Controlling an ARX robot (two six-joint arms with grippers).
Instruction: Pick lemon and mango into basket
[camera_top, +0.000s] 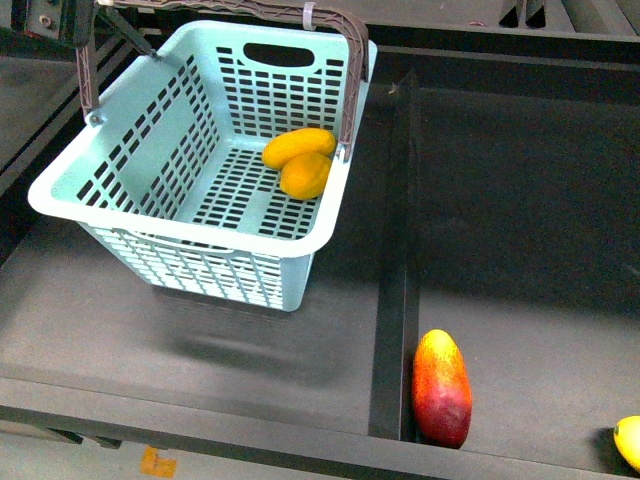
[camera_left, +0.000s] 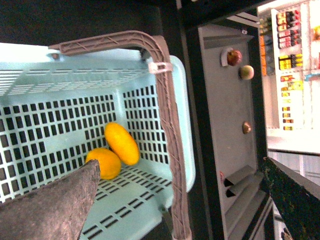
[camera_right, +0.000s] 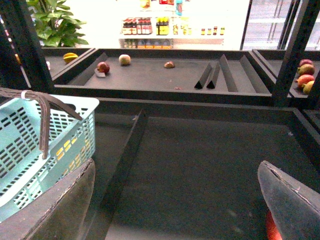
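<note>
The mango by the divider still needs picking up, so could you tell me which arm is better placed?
Right, probably. The mango lies right of the divider, and the right claw hangs open over that section. The left claw is at the basket.

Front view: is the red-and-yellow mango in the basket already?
No. The mango lies on the dark tray surface beside the divider, well outside the basket, which holds only two yellow-orange fruits.
</note>
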